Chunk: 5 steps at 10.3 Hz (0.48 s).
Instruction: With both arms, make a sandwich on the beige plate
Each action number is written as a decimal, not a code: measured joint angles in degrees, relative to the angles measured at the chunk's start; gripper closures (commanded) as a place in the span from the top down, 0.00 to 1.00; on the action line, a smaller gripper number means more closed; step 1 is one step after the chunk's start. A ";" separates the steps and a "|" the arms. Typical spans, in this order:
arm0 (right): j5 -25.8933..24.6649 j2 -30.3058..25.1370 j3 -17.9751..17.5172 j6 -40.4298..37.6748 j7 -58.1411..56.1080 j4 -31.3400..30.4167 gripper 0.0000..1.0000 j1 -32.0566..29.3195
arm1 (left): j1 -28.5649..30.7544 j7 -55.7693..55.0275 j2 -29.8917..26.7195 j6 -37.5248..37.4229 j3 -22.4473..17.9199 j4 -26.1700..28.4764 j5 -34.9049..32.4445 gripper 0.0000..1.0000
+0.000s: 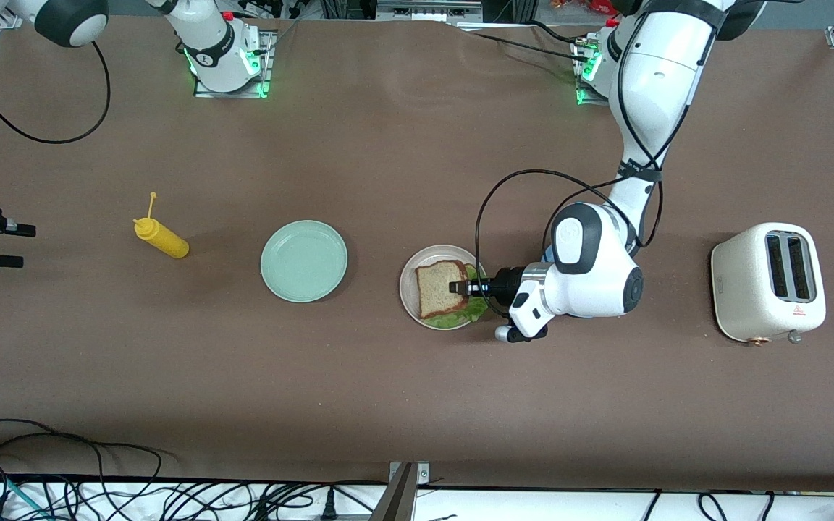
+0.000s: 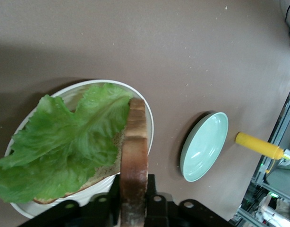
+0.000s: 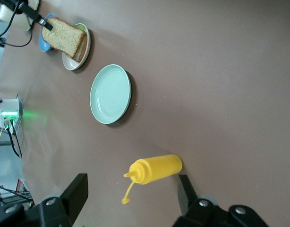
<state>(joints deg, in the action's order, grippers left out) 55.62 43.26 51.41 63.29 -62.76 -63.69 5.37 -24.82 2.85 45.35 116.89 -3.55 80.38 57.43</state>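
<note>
The beige plate (image 1: 408, 289) holds a lower bread slice (image 2: 90, 182) with a ruffled green lettuce leaf (image 1: 460, 316) lying on it. My left gripper (image 1: 458, 287) is shut on the crust edge of a second bread slice (image 1: 439, 287) and holds it tilted just over the lettuce. In the left wrist view this slice (image 2: 134, 142) stands edge-on between the fingers of the left gripper (image 2: 134, 184), beside the lettuce (image 2: 64, 146) and the plate's rim (image 2: 146, 111). My right gripper (image 1: 22, 246) waits open and empty over the table's right-arm end. Its fingers (image 3: 79, 187) frame the yellow bottle.
A mint-green plate (image 1: 304, 260) lies beside the beige plate, toward the right arm's end. A yellow squeeze bottle (image 1: 162, 238) lies on its side past it. A white toaster (image 1: 768, 282) stands at the left arm's end. Cables run along the table's edge nearest the front camera.
</note>
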 measured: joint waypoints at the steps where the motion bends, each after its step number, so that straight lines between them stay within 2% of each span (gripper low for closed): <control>1: -3.72 -1.75 -2.65 0.06 5.08 0.46 0.99 -0.05 | -0.19 0.33 0.03 0.00 0.00 0.00 -0.07 1.00; 3: -14.64 -5.98 -9.94 1.57 16.37 0.81 0.99 -0.11 | -0.15 0.58 0.03 0.00 -0.21 -0.07 -2.88 1.00; 5: -28.05 -11.54 -19.43 3.95 30.38 1.25 1.00 -0.12 | 0.26 0.58 0.01 -0.31 -0.52 -0.28 -7.17 1.00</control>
<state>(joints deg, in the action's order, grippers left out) 27.57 31.71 31.99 67.24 -32.38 -62.44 5.25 -24.56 3.43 45.36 116.57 -4.07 80.11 50.26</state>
